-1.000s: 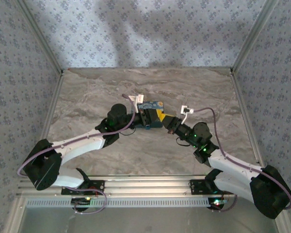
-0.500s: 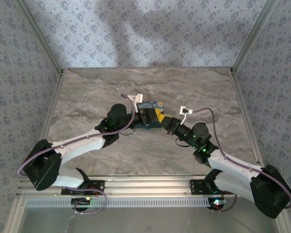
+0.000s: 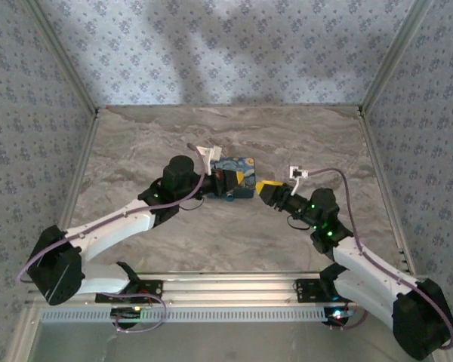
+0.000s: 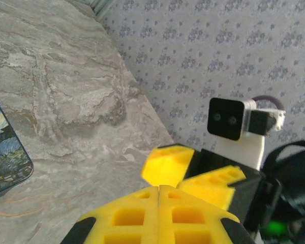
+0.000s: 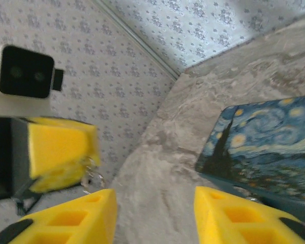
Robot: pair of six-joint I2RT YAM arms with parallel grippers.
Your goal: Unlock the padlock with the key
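Here, closest to us, the right gripper [image 5: 153,203] stands with its jaws apart and nothing between them, aimed across a short gap at the left gripper [image 5: 58,152]. The left gripper is pressed fully together, and a small metal ring [image 5: 93,178] dangles from under its yellow pads [image 5: 61,145], hanging clear of the tabletop [image 5: 157,168]. We take the ring to belong to the key. Whether the padlock hangs with it or sits hidden between the pads, we cannot tell, because the piece is too small and blurred. Just beyond, the blue painted box [image 5: 264,142] lies flat on the tabletop, near the left gripper and apart from the right gripper's jaws. The patterned wall [image 5: 117,61] closes the scene behind.

Our main worry is the hold itself. Whatever the left gripper pinches is thin and caught near the fingertips, so a nudge from the right gripper could twist it loose or set the ring swinging. The two grippers are also near enough that a slightly misjudged approach would knock pad against pad. If the right gripper's jaws then closed on the loose ring rather than on a solid body, we would have no firm grip for turning anything.
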